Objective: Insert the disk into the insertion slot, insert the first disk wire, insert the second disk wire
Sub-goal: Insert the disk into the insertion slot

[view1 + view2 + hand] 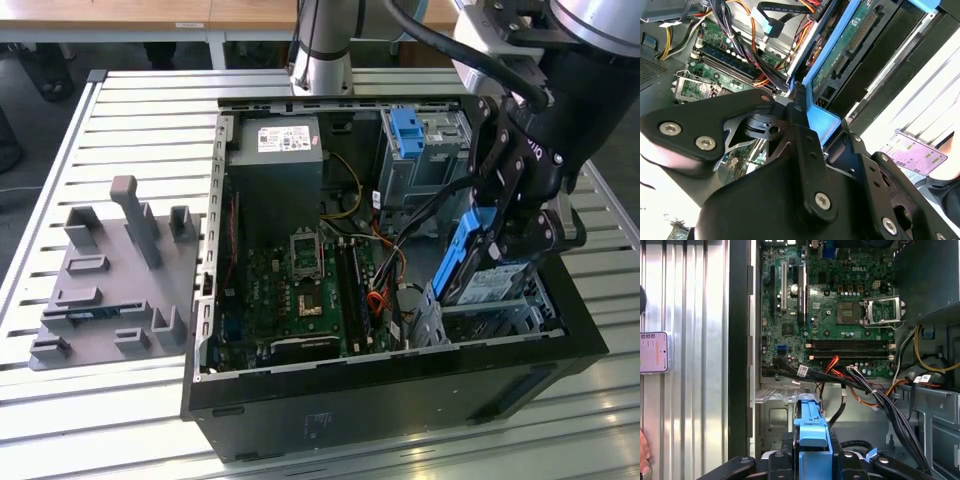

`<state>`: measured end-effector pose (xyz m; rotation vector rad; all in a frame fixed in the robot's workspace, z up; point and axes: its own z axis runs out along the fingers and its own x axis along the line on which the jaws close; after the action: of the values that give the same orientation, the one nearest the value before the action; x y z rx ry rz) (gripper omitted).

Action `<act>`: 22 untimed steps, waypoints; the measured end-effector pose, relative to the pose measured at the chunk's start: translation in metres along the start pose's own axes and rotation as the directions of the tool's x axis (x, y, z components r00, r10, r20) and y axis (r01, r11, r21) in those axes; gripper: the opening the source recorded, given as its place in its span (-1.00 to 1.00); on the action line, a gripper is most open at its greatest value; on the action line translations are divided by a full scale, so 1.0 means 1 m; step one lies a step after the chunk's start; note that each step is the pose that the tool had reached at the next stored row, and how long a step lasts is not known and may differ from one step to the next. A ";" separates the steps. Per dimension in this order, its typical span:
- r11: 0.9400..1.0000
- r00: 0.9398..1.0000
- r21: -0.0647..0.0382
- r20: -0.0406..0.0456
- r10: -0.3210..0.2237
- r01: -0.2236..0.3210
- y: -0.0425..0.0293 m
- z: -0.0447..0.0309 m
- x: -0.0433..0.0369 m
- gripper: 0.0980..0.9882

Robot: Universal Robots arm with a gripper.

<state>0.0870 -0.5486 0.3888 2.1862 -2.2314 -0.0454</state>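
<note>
In the exterior view my gripper (503, 245) is shut on the disk (478, 268), a silver drive in a bright blue carrier. The disk is tipped steeply on edge, and its lower end is down at the insertion slot (500, 315), the low grey cage at the case's front right corner. The first wrist view has the blue carrier (812, 432) clamped between the black fingers (785, 457), over the grey cage floor (774, 415). The disk's green circuit side (852, 35) shows in the second wrist view. Loose black and orange wires (862, 385) lie beside the cage.
The open black computer case (380, 400) lies on a slatted metal table (130, 110). A taller grey bay with a blue latch (408, 135) stands behind the cage. The motherboard (300, 285) covers part of the case floor. A grey fixture plate (110, 285) sits at the exterior view's left. A hand (643, 452) is at the table's edge.
</note>
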 end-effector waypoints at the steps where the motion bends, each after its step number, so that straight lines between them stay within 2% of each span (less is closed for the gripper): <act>1: 1.000 1.000 0.000 0.000 0.000 0.000 0.0000 0.0006 0.0000 -0.40; 22: 1.000 1.000 0.000 0.000 0.000 0.000 -0.0004 0.0138 0.0001 -0.40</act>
<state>0.0870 -0.5486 0.3750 2.1861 -2.2315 -0.0455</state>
